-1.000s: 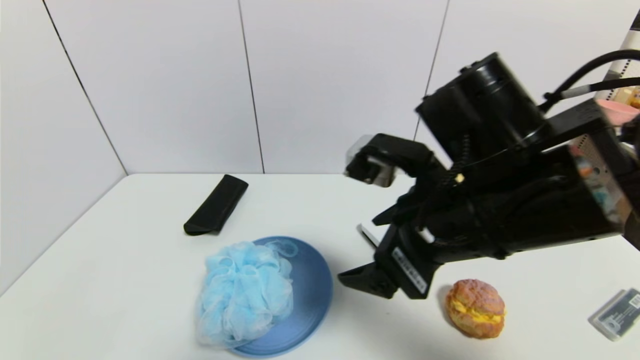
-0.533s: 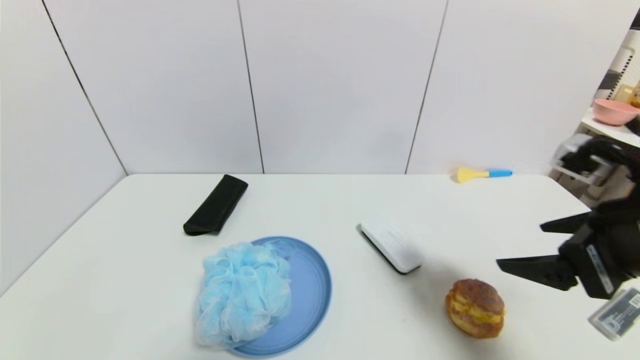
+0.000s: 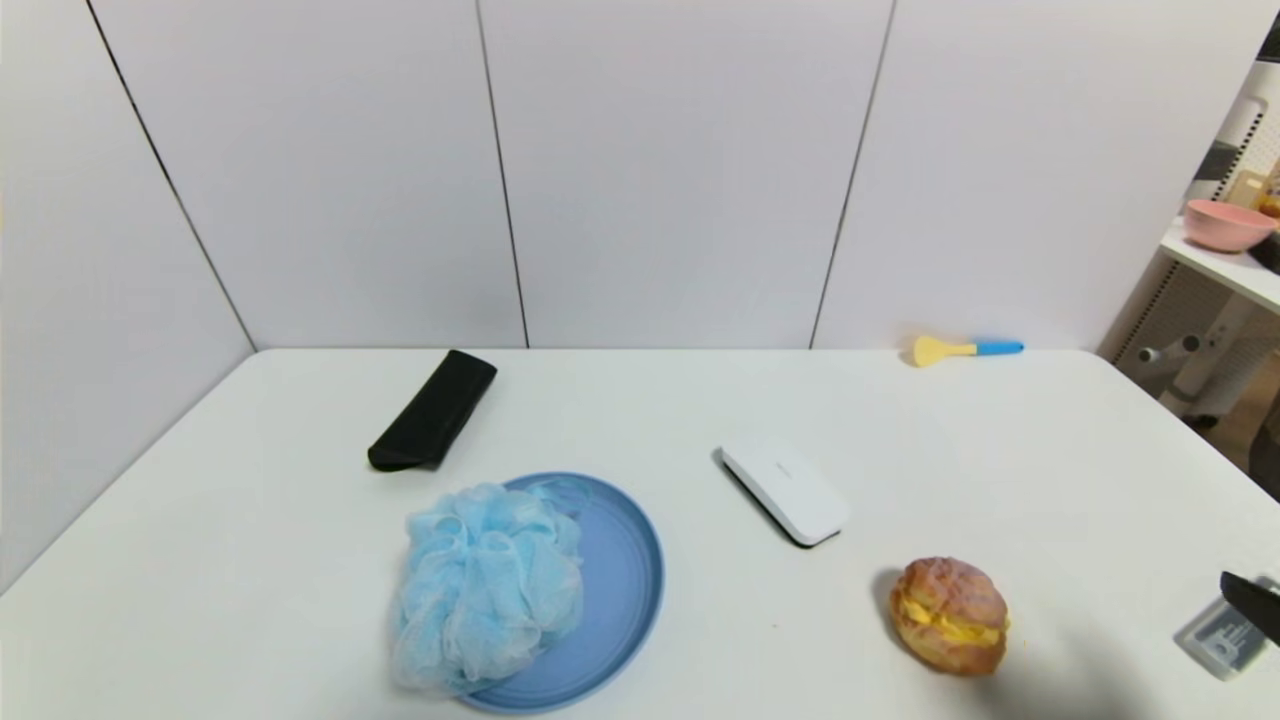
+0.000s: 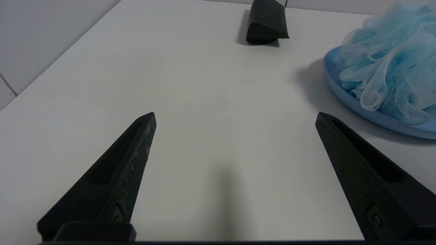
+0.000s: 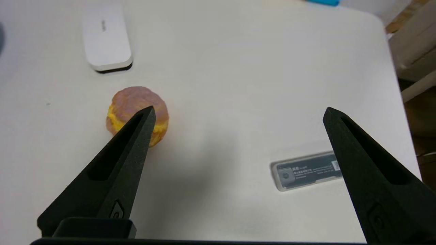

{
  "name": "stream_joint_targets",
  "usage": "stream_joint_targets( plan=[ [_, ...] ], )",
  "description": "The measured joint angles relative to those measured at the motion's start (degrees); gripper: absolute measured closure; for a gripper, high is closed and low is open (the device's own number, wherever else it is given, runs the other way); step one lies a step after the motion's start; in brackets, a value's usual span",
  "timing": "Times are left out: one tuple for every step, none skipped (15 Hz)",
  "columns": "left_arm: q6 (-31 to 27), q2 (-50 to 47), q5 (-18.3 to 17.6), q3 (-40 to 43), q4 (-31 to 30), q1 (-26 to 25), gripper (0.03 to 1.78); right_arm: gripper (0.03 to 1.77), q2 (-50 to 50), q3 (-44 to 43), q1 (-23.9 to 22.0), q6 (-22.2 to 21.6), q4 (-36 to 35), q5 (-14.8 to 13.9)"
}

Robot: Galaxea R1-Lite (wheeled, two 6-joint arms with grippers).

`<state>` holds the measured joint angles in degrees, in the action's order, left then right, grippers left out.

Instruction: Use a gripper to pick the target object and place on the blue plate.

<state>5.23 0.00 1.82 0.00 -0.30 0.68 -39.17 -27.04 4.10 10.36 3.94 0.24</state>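
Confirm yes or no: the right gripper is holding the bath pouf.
No, the right gripper hangs open and empty over the table, while the bath pouf rests on the blue plate.

Around one blue plate on the surface there are one light blue bath pouf lying on the plate, one black pouch behind it and one white case beside it. Farther from the plate are one cream-filled bun, one grey labelled box and one yellow-and-blue spatula. One pink bowl sits on a shelf off the surface.
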Motion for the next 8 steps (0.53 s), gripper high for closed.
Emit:
stream_joint_targets(
  plan=[
    [0.0,0.0,0.0,0.0,-0.02,0.0,0.12,0.11,3.82,5.11,-0.85,0.02,-5.25,0.17],
    [0.0,0.0,0.0,0.0,-0.02,0.02,0.12,0.11,7.78,10.37,-1.57,0.0,-10.33,0.38],
    [0.0,0.0,0.0,0.0,-0.02,0.0,0.12,0.11,11.5,14.69,-2.04,-0.02,-14.32,0.41],
    [0.0,0.0,0.02,0.0,-0.02,0.0,0.12,0.11,15.3,18.42,-2.41,-0.09,-17.05,0.5],
    [0.0,0.0,-0.02,0.0,0.0,0.02,0.12,0.11,19.44,21.5,-2.72,-0.22,-18.29,0.5],
    [0.0,0.0,-0.02,0.0,0.0,0.02,0.12,0.11,23.36,23.45,-2.97,-0.55,-17.55,0.49],
    [-0.02,0.0,-0.02,0.0,0.0,0.02,0.12,0.11,27.21,24.73,-3.22,-0.89,-15.42,0.39],
    [-0.02,0.0,-0.02,0.0,0.0,0.02,0.12,0.11,30.83,25.56,-3.36,-1.3,-12.47,0.3]
  ],
)
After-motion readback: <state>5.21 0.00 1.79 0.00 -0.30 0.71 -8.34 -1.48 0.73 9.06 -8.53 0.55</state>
